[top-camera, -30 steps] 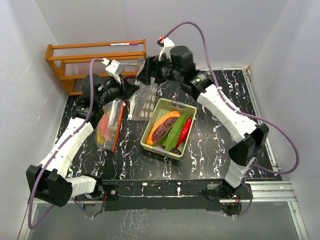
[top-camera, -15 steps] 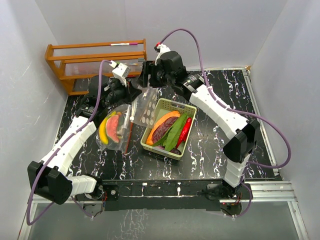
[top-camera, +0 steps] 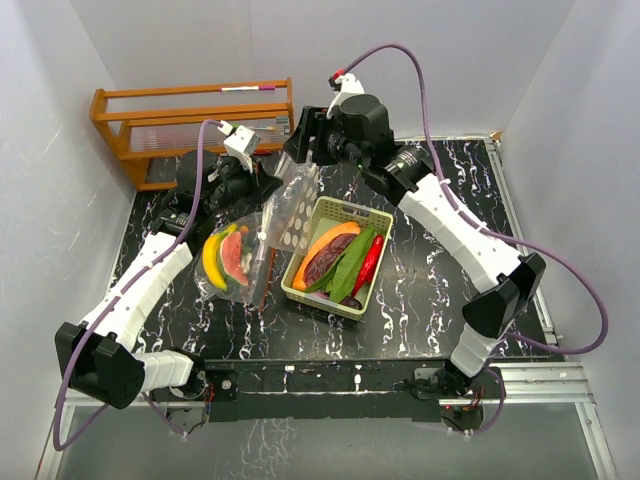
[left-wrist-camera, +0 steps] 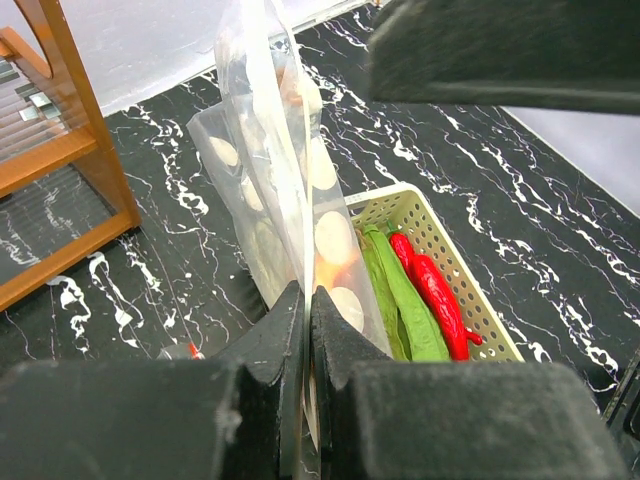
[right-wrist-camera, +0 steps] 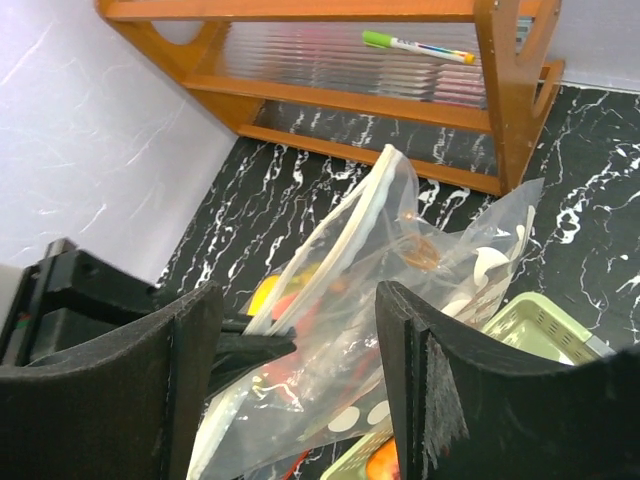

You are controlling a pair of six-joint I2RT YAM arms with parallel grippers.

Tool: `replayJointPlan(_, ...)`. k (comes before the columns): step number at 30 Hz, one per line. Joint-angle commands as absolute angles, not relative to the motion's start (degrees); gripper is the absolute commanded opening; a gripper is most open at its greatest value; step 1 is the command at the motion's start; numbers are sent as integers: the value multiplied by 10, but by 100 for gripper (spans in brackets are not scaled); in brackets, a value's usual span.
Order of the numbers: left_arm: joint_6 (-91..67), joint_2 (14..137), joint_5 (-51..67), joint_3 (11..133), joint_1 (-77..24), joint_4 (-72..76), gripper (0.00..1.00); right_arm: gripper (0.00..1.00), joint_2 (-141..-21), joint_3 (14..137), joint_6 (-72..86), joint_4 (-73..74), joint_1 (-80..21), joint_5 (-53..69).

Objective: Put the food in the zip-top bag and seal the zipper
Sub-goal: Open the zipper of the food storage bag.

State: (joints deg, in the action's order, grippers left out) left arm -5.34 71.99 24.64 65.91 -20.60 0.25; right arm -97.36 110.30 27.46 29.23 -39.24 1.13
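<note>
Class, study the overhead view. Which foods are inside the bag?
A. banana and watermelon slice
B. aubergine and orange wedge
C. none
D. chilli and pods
A: the banana and watermelon slice show through the clear bag, while the chilli, pods, aubergine and orange wedge lie in the basket.

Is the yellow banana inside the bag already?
Yes, inside. The banana shows through the clear bag, beside the watermelon slice, not in the basket.
</note>
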Motion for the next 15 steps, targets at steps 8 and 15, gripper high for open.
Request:
replayJointPlan(8,-58,705,260,671,-209,24,0,60,-1043,1189,282,341,-390,-56)
replayJointPlan(15,-59,705,261,667,-208,24,0,50,-1031,1164,284,333,-389,-64)
